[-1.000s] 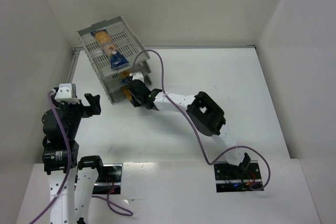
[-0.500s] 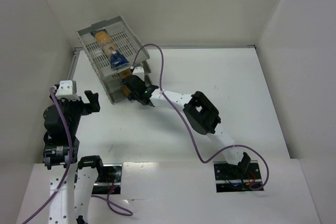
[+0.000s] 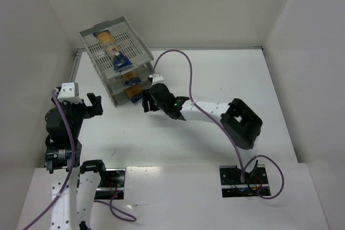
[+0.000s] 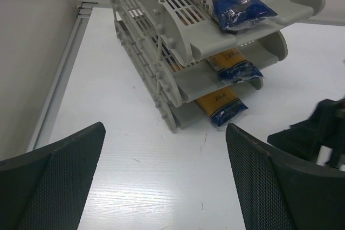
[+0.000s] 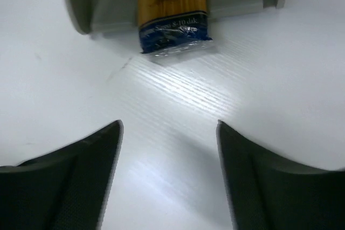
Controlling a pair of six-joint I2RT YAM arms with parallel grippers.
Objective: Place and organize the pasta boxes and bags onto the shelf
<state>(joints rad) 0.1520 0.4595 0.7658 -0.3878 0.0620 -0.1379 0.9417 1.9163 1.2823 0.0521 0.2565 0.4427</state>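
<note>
The pasta packets (image 4: 237, 5) are lodged one to each tier of the shelf (image 4: 141, 44). The shelf is set at about ten o'clock on the table (image 3: 226, 79) in the top view, with the packets' blue ends turned towards five o'clock.

At the left, the left gripper (image 3: 95, 106) is held spread to its widest with nothing between the fingers, and the shelf is found at its one o'clock.

The packets are judged light, stiff along their length yet brittle inside, and wrapped in slick film. A hold across the narrow width, close to a protruding blue end, would be favoured, and a hard squeeze avoided.

At the right, the right gripper (image 5: 168, 127) is seen parted and empty. It is placed just short of the bottom packet (image 5: 171, 9), which lies at twelve o'clock in its wrist view and overhangs the lowest tray's lip.

The far ends of the two lower packets are covered by the trays above. The label print is too blurred to be read, and the upper tiers are cut off in the right wrist view.
</note>
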